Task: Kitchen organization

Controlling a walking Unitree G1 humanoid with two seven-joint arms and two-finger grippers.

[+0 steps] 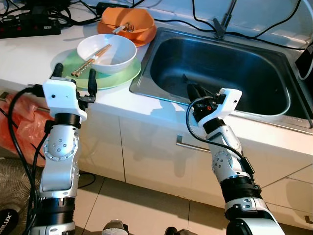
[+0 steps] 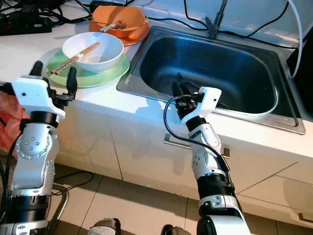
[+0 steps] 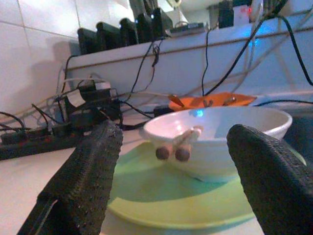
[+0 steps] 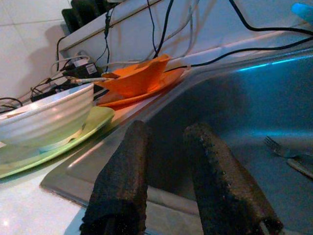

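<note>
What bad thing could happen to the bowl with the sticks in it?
The left tool is open right before the white bowl, which rests on the green plate. A push could slide both. The chopsticks lie loose over the bowl's rim, so tilting it might spill them onto the counter.

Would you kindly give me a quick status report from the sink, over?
Left gripper open at green plate, facing white bowl with chopsticks. Right gripper empty over sink. Fork in sink.

Head views are bright and sharp, with blue glare inside the sink [image 1: 220,68]; wrist views are dimmer, soft, foreground fingers blurred.
</note>
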